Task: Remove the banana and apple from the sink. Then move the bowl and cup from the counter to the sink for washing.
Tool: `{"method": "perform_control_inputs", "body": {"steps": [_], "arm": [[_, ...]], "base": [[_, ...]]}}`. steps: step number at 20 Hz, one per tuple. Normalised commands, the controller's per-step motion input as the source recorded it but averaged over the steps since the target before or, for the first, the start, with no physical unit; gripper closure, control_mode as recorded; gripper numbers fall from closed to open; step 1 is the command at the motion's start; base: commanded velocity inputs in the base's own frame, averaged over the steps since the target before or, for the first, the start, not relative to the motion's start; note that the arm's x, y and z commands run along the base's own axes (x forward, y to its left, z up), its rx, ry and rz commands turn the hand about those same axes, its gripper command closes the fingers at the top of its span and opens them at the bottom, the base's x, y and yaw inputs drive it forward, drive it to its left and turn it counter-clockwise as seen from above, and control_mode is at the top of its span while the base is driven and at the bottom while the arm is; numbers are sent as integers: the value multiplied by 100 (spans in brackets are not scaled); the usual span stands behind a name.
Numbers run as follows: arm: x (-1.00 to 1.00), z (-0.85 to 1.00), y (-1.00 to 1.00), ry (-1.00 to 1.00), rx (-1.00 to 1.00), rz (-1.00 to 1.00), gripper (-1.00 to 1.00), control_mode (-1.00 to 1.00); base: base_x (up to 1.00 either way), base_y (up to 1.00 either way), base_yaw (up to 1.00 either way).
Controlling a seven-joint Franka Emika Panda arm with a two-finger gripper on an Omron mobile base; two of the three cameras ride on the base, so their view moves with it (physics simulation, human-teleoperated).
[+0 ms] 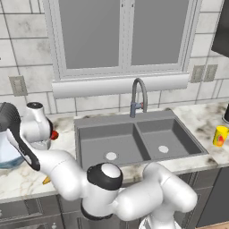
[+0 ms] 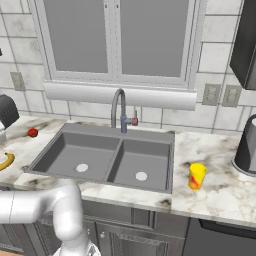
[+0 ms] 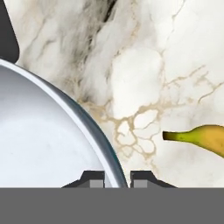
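Note:
In the hand view my gripper (image 3: 118,179) is shut on the rim of the bowl (image 3: 39,144), one fingertip inside and one outside. The bowl (image 1: 6,156) rests on the marble counter (image 1: 27,179) at the far left, partly behind my arm. The banana (image 3: 201,138) lies on the counter beside it, its tip (image 1: 46,180) peeking past my arm; it also shows as banana (image 2: 6,161). On the counter left of the sink (image 1: 139,139) sits the apple (image 1: 54,134), also seen as apple (image 2: 32,132). Right of the sink (image 2: 116,156) stands the cup (image 2: 196,176), also seen as cup (image 1: 220,136).
A curved grey faucet (image 1: 138,96) rises behind the sink's two basins. A dark appliance (image 2: 247,145) stands at the counter's far right. Beyond the bowl a dark object (image 3: 6,30) sits on the counter. A window sill runs above the faucet.

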Motion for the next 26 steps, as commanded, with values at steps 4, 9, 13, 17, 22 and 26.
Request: {"method": "perform_control_inputs", "body": {"steps": [4, 9, 13, 17, 22, 26], "arm": [[-18, 27, -25, 0, 0, -2, 100, -100], [-20, 25, -29, 0, 0, -2, 100, -100], [-21, 21, -32, 0, 0, -3, 100, -100], [-19, 19, -34, 0, 0, -4, 100, -100], [-17, 19, -35, 0, 0, -5, 100, -100], [-17, 17, -35, 0, 0, -6, 100, -100]], "base": [[0, 0, 0], [0, 0, 0], [0, 0, 0], [0, 0, 0], [0, 0, 0], [0, 0, 0]]}}
